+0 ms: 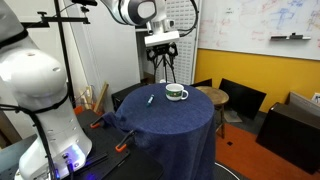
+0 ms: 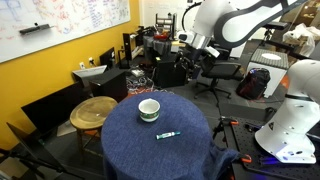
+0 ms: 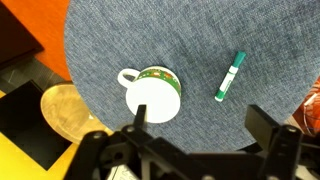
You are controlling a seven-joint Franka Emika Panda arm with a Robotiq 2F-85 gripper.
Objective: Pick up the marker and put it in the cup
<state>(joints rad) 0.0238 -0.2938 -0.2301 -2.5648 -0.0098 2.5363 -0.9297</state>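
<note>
By the look of it, no step is done yet. The marker (image 3: 230, 77) lies flat on the blue tabletop (image 3: 150, 30), near the cup (image 3: 152, 95) but not touching it. The pincer (image 3: 198, 125) hangs above, jaws spread and empty. The grasp and the drop into the cup are both left.

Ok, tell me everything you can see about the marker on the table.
The marker is a short, thin stick, white-bodied with green at both ends, likely plastic. It lies flat on the round blue tablecloth, beside the cup but clear of it, on the side away from the handle. Nothing touches it except the tablecloth; the open pincer hangs above, apart.
</note>
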